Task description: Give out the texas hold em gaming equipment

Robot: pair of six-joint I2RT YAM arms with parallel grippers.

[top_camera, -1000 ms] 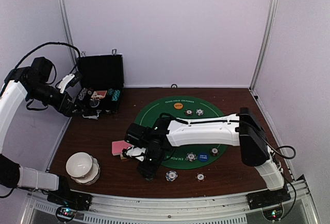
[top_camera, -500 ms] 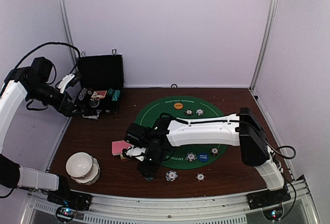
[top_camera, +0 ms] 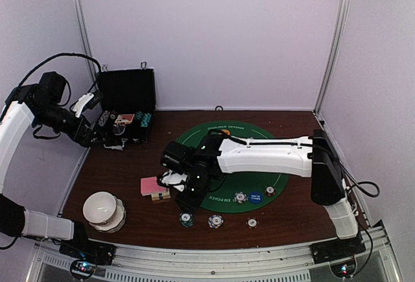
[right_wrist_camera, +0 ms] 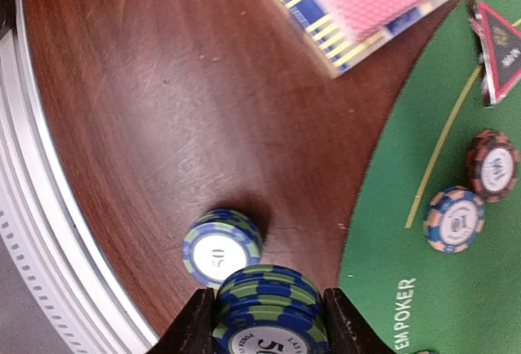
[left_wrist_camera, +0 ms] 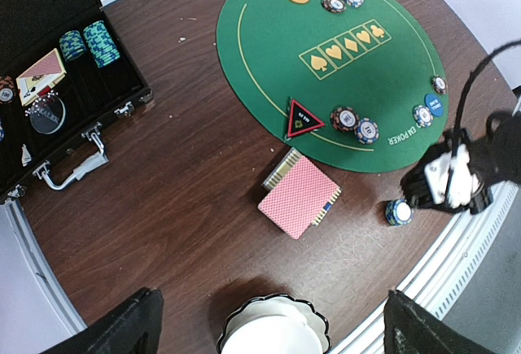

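Right hand (right_wrist_camera: 269,325) pinched a stack of blue-green striped poker chips (right_wrist_camera: 269,297) over the brown wooden desk (right_wrist_camera: 163,85); left hand (left_wrist_camera: 270,321) spread wide.

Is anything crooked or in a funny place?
The pink-backed card deck beside the green mat sits skewed, its lower cards poking out to one side. A blue-green chip stack stands off the mat on bare wood.

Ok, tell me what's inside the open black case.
Two stacks of teal chips, a pink-backed card deck and a clear round piece. The case's left end is out of frame, so the rest is unseen.
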